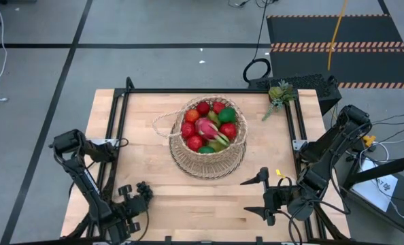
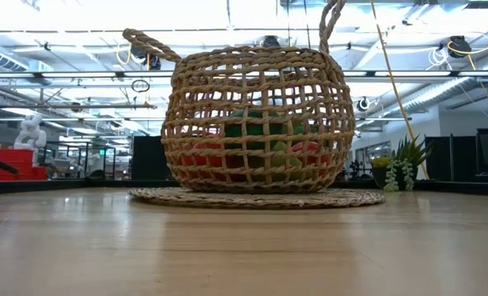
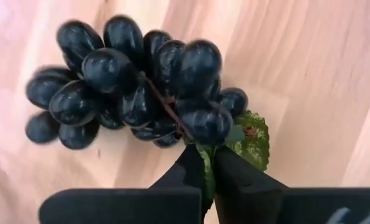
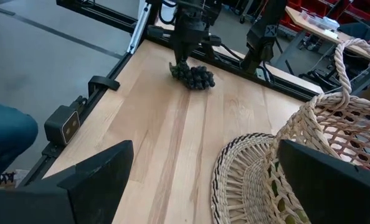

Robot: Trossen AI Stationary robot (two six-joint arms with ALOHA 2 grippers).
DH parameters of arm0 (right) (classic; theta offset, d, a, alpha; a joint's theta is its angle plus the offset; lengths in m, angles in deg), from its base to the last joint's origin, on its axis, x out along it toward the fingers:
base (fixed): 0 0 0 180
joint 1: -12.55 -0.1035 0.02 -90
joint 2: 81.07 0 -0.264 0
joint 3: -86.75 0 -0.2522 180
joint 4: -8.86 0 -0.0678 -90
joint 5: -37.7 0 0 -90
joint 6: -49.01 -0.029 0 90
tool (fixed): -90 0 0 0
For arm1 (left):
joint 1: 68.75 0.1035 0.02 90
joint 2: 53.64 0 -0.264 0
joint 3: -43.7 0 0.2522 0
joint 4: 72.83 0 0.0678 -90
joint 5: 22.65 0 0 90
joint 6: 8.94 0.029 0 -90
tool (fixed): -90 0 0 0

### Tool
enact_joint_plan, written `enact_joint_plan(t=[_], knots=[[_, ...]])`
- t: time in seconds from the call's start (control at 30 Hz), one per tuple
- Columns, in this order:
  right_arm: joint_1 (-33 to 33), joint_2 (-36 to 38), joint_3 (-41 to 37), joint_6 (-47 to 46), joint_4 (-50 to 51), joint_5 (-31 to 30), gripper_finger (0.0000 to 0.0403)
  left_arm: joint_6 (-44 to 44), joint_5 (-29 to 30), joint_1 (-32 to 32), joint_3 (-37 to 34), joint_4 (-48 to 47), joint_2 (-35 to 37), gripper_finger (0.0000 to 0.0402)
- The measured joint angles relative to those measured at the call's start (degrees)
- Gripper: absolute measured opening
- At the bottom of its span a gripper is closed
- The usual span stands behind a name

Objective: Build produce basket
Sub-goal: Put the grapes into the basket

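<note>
The tan wicker basket (image 1: 209, 136) stands mid-table on a flat woven mat and holds red round fruits (image 1: 228, 131), a green one (image 1: 227, 115) and a pink dragon fruit (image 1: 205, 127). It also shows in the low view (image 2: 256, 119). A bunch of dark grapes (image 3: 135, 81) with a green leaf lies near the table's front left; it also shows in the right wrist view (image 4: 193, 74). My left gripper (image 1: 141, 194) is shut on it. My right gripper (image 1: 258, 195) is open and empty at the front right, pointing toward the basket. My left gripper pinches the bunch at its stem end, by the green leaf (image 3: 205, 163), between its two fingertips (image 3: 235, 174). In the right wrist view the fingers come from above, pointing down. The bunch stretches away from the fingers low over the wood; whether it rests on the table I cannot tell.
A round woven mat (image 2: 252, 197) lies under the basket. A small green potted plant (image 1: 280, 94) stands at the far right corner. A black frame rail (image 1: 209, 90) runs round the table. Bare wood lies between the grapes and the basket (image 4: 172, 137).
</note>
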Motion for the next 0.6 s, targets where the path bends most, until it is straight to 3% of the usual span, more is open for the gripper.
enact_joint_plan(t=[0.2, 0.43, 0.6], knots=[[0.02, 0.02, 0.0, 0.2, 0.03, -0.09, 0.0393, 7.49, 6.99, 2.91, 2.35, -0.13, 3.18, 0.0008], [-0.01, 0.02, 0.0, 0.2, 0.09, -0.09, 0.0393, 19.11, 20.95, 5.21, 4.82, 0.13, 9.03, 0.0013], [0.02, 0.02, 0.0, 0.2, 0.09, -0.09, 0.0393, 32.15, 30.87, 6.94, 6.38, 1.55, 12.79, 0.0006]])
